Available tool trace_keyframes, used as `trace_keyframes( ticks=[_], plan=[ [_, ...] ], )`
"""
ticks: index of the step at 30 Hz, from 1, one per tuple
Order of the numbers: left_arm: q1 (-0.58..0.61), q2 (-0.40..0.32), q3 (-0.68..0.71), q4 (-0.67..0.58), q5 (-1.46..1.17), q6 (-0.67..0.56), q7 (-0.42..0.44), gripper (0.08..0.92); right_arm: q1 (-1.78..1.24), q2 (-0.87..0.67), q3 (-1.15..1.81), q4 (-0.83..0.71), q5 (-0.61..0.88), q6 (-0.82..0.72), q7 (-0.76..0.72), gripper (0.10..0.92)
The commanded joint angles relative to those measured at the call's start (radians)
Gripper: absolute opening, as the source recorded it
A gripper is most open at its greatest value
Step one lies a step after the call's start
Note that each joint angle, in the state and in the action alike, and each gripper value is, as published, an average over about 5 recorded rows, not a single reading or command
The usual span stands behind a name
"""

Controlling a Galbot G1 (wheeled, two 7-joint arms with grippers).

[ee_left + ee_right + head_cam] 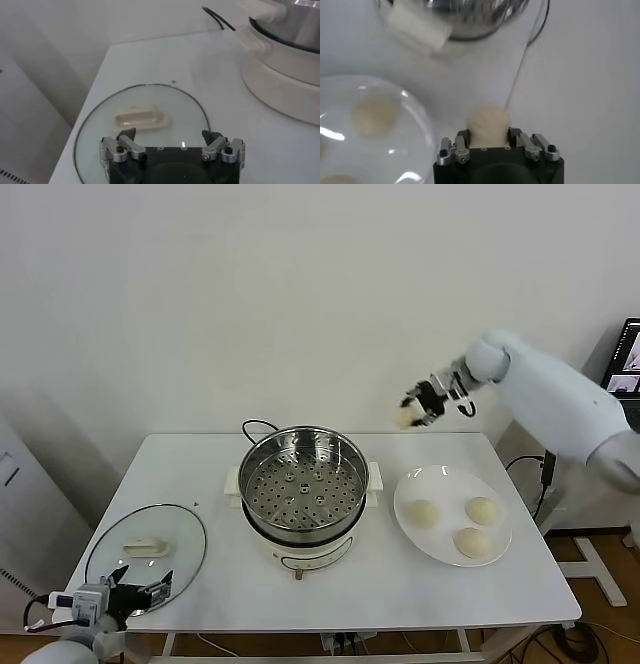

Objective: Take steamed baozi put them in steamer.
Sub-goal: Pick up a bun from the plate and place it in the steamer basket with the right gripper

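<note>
My right gripper hangs in the air above the table's far edge, between the steamer and the white plate, shut on one steamed baozi. That pale bun sits between the fingers. Three more baozi lie on the plate. The steamer's perforated basket holds nothing. My left gripper is parked low at the table's near left corner, open, over the glass lid.
The glass lid with its cream handle lies flat on the table's left part. A black cord runs behind the steamer. The table's right edge lies just past the plate.
</note>
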Motion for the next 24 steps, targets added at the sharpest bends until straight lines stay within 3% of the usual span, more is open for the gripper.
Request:
trace_keyframes(
  ticks=[1,6,17,24],
  plan=[
    [0.003,0.002,0.002,-0.001,0.002,-0.002,0.001,0.823,0.123,0.185,-0.072,0.043,-0.026,0.322,-0.032,0.483],
    [0.007,0.005,0.002,0.001,0.003,-0.005,0.003,0.823,0.097,0.241,-0.05,0.075,-0.164,0.409,-0.03,0.484],
    [0.012,0.006,0.009,0.003,0.016,-0.009,0.007,0.823,-0.071,0.265,0.047,0.118,-0.531,0.411,-0.024,0.484],
    [0.013,0.009,0.01,0.004,0.017,-0.01,0.008,0.823,-0.158,0.277,0.078,0.127,-0.607,0.411,0.002,0.484]
  ],
)
